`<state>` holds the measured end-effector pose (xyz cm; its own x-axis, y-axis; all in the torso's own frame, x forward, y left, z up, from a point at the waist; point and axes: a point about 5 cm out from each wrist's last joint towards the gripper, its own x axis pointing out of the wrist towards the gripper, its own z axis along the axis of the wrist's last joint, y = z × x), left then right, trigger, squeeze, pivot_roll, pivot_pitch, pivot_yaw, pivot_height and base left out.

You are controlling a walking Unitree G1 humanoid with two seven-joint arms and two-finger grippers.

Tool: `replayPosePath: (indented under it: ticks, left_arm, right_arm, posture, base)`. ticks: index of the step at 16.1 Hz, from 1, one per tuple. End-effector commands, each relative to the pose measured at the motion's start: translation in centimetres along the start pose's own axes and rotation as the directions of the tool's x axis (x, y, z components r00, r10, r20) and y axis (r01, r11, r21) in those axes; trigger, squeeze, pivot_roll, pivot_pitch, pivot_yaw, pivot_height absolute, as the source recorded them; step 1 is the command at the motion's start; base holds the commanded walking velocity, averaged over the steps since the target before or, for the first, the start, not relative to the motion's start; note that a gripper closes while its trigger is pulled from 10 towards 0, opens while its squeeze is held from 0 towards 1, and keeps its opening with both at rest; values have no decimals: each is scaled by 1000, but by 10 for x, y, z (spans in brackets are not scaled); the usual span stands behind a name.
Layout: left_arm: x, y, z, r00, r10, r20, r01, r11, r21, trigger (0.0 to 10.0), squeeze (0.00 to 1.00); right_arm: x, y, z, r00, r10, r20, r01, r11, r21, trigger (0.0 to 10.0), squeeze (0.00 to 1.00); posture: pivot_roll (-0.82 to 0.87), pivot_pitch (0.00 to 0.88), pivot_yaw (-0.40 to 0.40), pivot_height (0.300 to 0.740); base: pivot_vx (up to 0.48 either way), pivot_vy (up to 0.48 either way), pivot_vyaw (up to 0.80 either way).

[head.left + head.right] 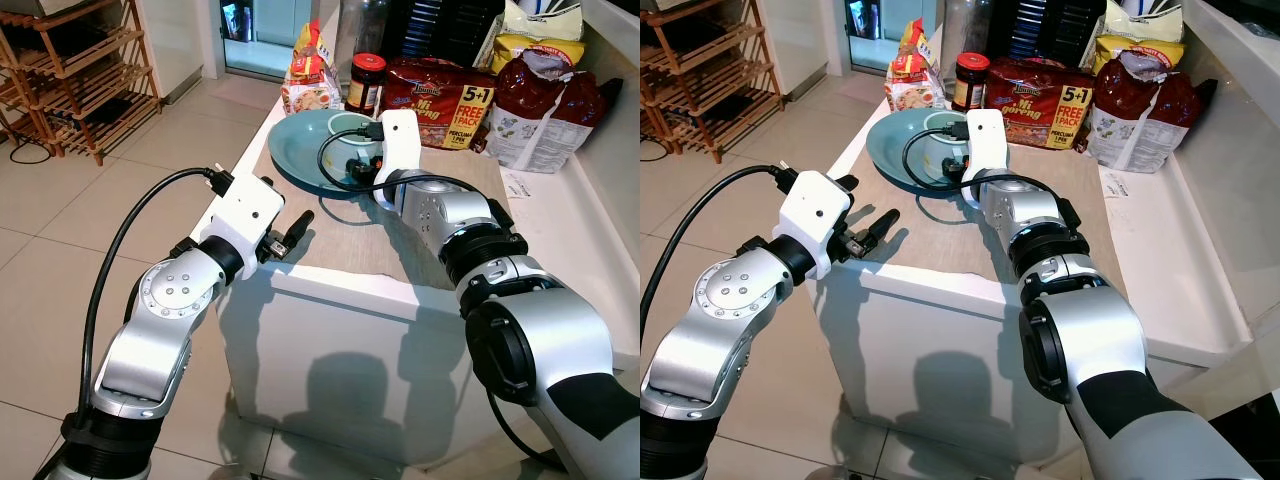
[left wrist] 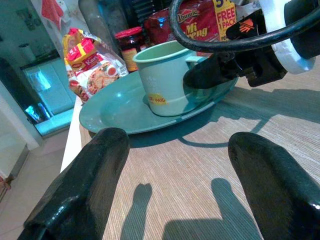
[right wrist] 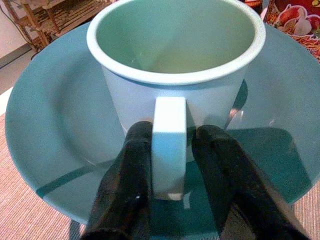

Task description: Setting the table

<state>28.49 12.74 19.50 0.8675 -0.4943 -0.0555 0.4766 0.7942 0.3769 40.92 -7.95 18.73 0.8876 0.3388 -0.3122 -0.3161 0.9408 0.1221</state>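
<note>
- Red noodle multipack (image 1: 440, 88), marked "5+1 FREE PACK", lies at the counter's 12 o'clock edge.
- Dark jar with red lid (image 1: 366, 82) stands upright just beside it, at its 9 o'clock.
- Wooden slatted rack (image 1: 75, 75) stands on the tiled floor (image 1: 90, 210), at 10 o'clock.

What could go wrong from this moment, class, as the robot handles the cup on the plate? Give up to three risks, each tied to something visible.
1. The right gripper pinches only the mug by its thin handle, so the mug may tilt or slip when lifted.
2. The mug stands on the teal plate; dragging it could shift the plate.
3. The right arm's black cable loops over the plate and may snag.
</note>
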Motion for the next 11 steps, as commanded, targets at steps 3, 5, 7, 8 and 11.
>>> replayPosePath:
  ticks: [3,5,7,8,11]
  left_arm:
    - [4,-2,3,1000,-26,5,26,999,26,10000,0]
    - [4,-2,3,1000,-26,8,26,999,33,10000,0]
    - [5,0,5,1000,-8,20,7,999,41,10000,0]
    - [5,1,5,1000,1,24,-2,999,42,10000,0]
    - [6,7,6,996,80,38,-82,995,48,10000,0]
  right_arm:
    - [-1,-2,10,1000,-7,30,7,1000,-10,0,0]
    - [-1,-2,12,999,-8,43,9,1000,-12,0,0]
    - [-3,-5,21,994,-8,105,7,1000,11,0,0]
    - [-4,-7,24,992,-15,126,13,1000,15,0,0]
    - [-17,-19,43,963,-33,269,17,998,61,0,0]
  posture:
    - [125,0,-88,740]
    - [126,0,-88,740]
    - [130,0,-92,740]
    - [130,0,-92,740]
    - [120,0,-87,740]
  base:
    - [0,0,0]
    - [0,0,0]
    - [0,0,0]
    - [0,0,0]
    - [0,0,0]
